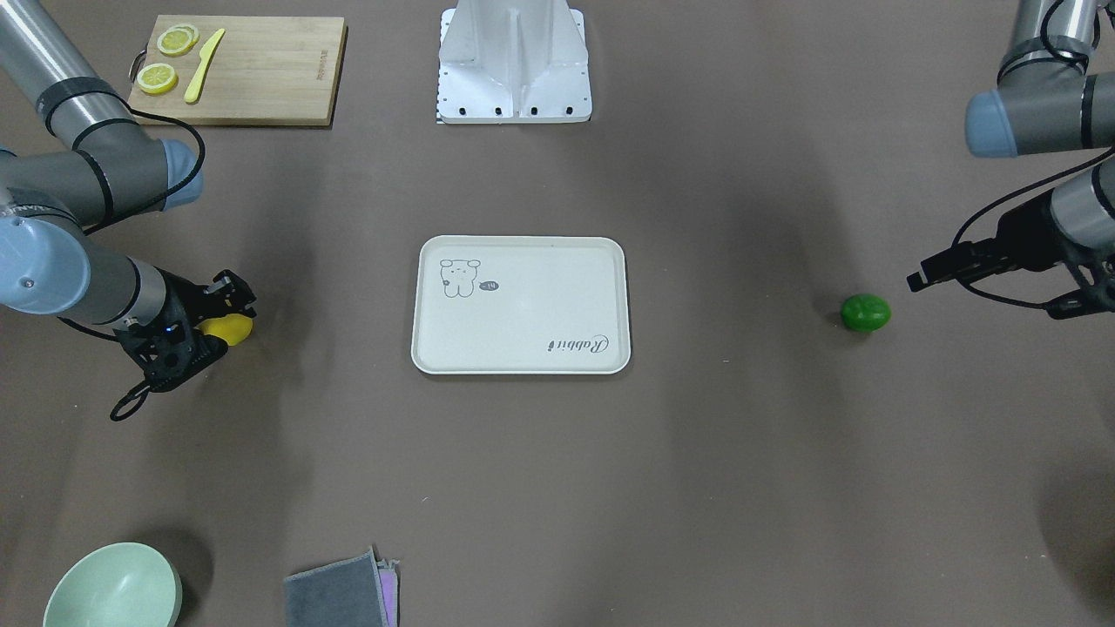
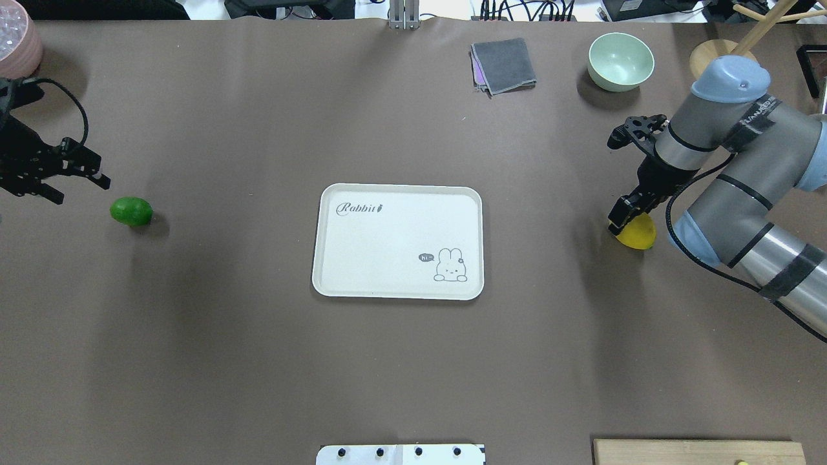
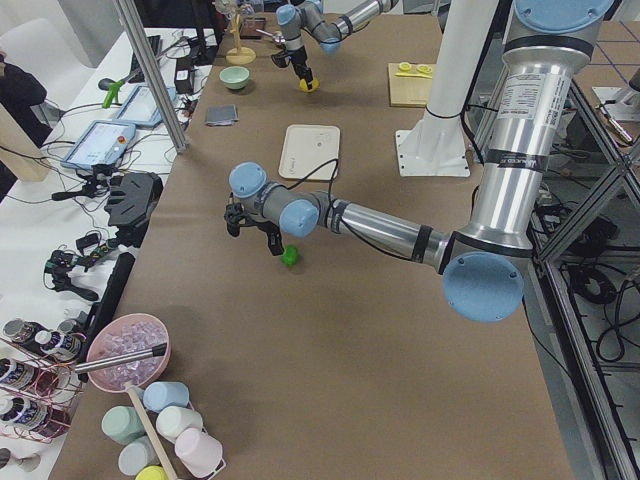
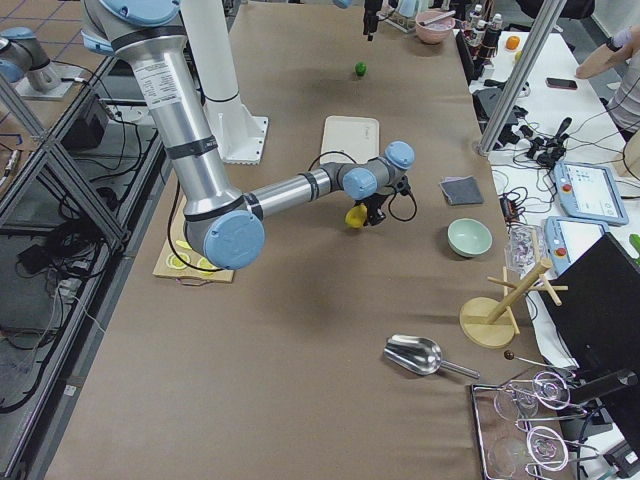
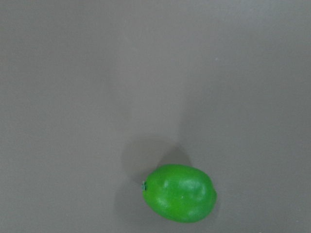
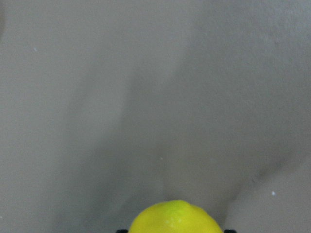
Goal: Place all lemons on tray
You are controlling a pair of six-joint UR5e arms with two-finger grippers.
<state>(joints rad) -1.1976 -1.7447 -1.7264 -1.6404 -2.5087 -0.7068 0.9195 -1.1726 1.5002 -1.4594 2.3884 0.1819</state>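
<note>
The off-white tray (image 1: 523, 305) with the rabbit drawing lies at the table's middle with nothing on it; it also shows in the overhead view (image 2: 397, 242). The yellow lemon (image 1: 230, 329) sits between the fingers of my right gripper (image 1: 219, 315), which is shut on it low at the table; it also shows in the overhead view (image 2: 636, 234) and fills the bottom edge of the right wrist view (image 6: 176, 218). The green lemon (image 2: 131, 211) lies on the table far to the tray's other side. My left gripper (image 2: 77, 184) hovers open just beside it. The left wrist view shows the green lemon (image 5: 180, 192).
A wooden cutting board (image 1: 261, 78) with lemon slices and a yellow knife lies near the robot's base (image 1: 514, 65). A pale green bowl (image 2: 620, 61) and a folded grey cloth (image 2: 504, 64) sit at the far edge. A pink bowl (image 2: 16, 42) stands at the far left corner.
</note>
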